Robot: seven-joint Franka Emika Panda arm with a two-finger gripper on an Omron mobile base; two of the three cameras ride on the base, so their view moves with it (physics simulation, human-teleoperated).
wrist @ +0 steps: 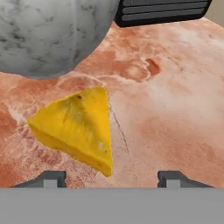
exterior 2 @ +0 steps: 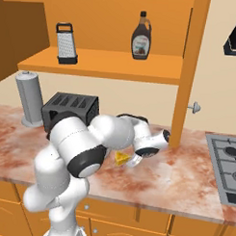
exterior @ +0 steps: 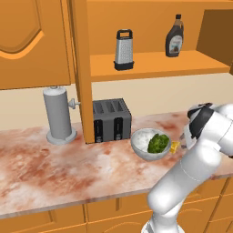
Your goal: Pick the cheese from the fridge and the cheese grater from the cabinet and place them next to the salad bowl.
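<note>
The cheese, a yellow wedge, lies flat on the marble counter right beside the salad bowl. My gripper hovers just behind it, open, its fingertips spread wider than the wedge and touching nothing. In the left base view the cheese sits at the right of the salad bowl. From the right base view the cheese shows under my hand. The cheese grater stands upright on the open cabinet's shelf. The fridge is out of view.
A black toaster stands just left of the bowl, and a grey cylinder further left. A brown syrup bottle shares the shelf with the grater. A stove lies at the counter's right end.
</note>
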